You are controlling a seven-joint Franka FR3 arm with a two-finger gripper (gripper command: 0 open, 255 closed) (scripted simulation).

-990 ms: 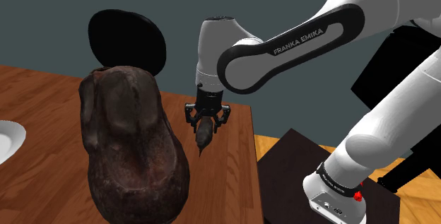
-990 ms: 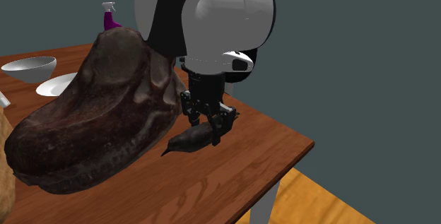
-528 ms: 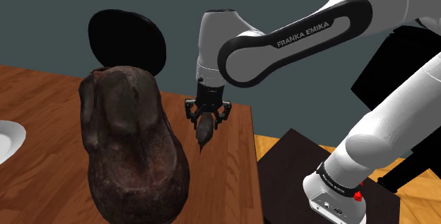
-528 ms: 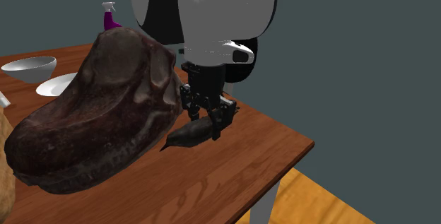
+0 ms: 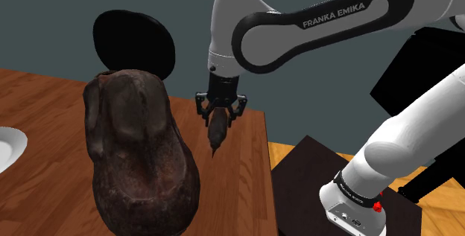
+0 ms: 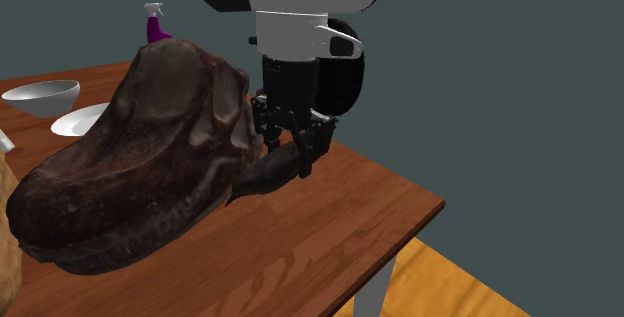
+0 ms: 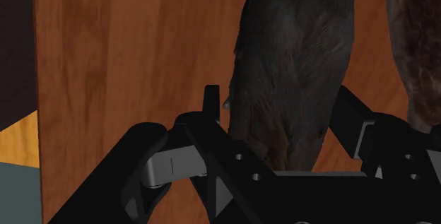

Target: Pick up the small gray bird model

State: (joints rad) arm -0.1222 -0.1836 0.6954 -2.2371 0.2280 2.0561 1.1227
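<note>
Grey-brown and rough-surfaced, the small bird model (image 5: 217, 133) is clamped between the two black fingers of my gripper (image 5: 218, 118). In the wrist view the fingers (image 7: 212, 107) press against either side of its body (image 7: 297, 74), and the rest of it stretches away from my palm toward the wooden table (image 7: 127, 60).

From the shoulder view the bird hangs straight below my fingertips with its pointed end lowest, over the table (image 5: 250, 175) near the edge. In the second exterior view the bird (image 6: 262, 178) slants down and away from my gripper (image 6: 290, 153), its thin tip close above the boards (image 6: 330, 245); I cannot tell for certain whether that tip clears the wood.

Just beside my gripper, almost touching the bird, sits a big dark brown lump (image 5: 138, 152), far larger than what I hold (image 6: 130, 175); a strip of it shows past one finger in the wrist view (image 7: 417, 46). Behind my gripper stands a black rounded disc (image 5: 134, 41). Well away from my fingers, past the lump, are a white bowl (image 6: 40, 95), a white plate (image 6: 85, 120) and a purple spray bottle (image 6: 157, 25). Off the table's edge lies an orange wooden floor (image 6: 450, 280).
</note>
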